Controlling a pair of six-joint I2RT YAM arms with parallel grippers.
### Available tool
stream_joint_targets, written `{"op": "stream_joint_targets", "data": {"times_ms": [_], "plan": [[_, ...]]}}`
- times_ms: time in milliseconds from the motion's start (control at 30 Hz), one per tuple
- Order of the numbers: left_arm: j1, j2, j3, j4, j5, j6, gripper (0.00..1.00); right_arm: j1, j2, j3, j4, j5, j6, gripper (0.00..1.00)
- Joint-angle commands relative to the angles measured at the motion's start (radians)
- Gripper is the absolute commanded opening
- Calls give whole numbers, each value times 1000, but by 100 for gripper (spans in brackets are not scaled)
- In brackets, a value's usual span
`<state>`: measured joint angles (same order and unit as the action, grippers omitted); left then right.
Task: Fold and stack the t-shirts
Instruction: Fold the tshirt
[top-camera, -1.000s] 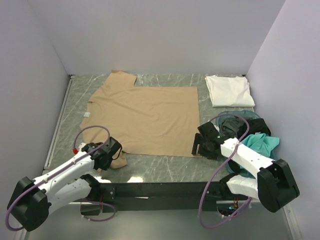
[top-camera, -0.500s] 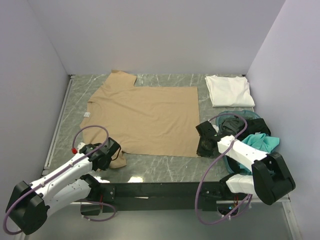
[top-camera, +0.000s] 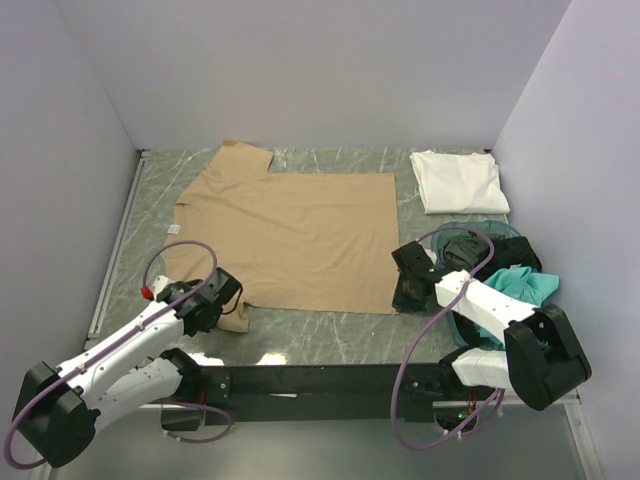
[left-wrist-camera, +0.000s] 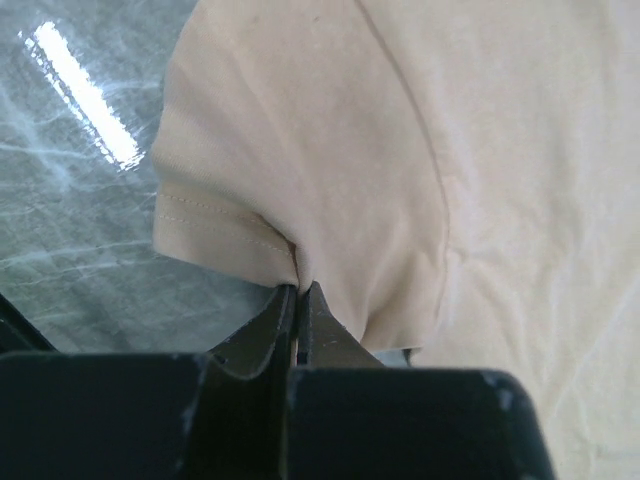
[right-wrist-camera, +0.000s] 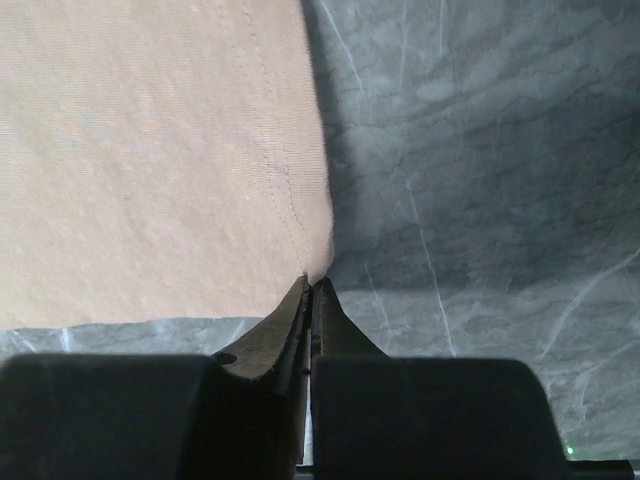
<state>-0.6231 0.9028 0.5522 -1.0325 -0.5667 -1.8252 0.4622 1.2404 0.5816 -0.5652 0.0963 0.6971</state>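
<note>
At least five t-shirts are present. Tan t-shirt (top-camera: 285, 235), the largest item, lies spread flat on the grey marble-patterned table (top-camera: 330, 325), collar to the left and hem to the right. Its near sleeve meets the left gripper (left-wrist-camera: 298, 300); its near hem corner meets the right gripper (right-wrist-camera: 312, 292). Left jaws are pressed together, the sleeve's stitched cuff edge pinched between the tips, and the cloth bunches into a fold there. Right jaws are likewise fully closed, with the hem corner caught at the very tips. White t-shirt (top-camera: 458, 180) lies folded into a neat rectangle at the far right, well apart from both grippers. Teal t-shirt (top-camera: 525, 285), dark grey t-shirt (top-camera: 468, 250) and black t-shirt lie crumpled together at the right edge, just beside the right arm. Tan cloth is a soft matte knit with stitched hems. Tabletop is glossy and veined. Fingers (right-wrist-camera: 275, 335) are black and taper to thin tips.
</note>
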Motion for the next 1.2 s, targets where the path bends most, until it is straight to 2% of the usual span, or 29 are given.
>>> {"op": "stream_joint_targets", "data": {"times_ms": [0,333,567,900,1167], "plan": [[3,15,67,-34,-74,24,1,1,-13,58,-13,11,-15,0],[6,85,224,-70,-196,63,1,1,-16,182,-76,22,-65,0],[37,143,339,-20,-257,165,1,0,2,270,-102,48,-97,0],[154,232,425,176,-219,380,1,-63,45,391,-134,86,-137,0],[221,330,515,245,-193,490,1,-99,114,487,-127,71,-169,0]]}}
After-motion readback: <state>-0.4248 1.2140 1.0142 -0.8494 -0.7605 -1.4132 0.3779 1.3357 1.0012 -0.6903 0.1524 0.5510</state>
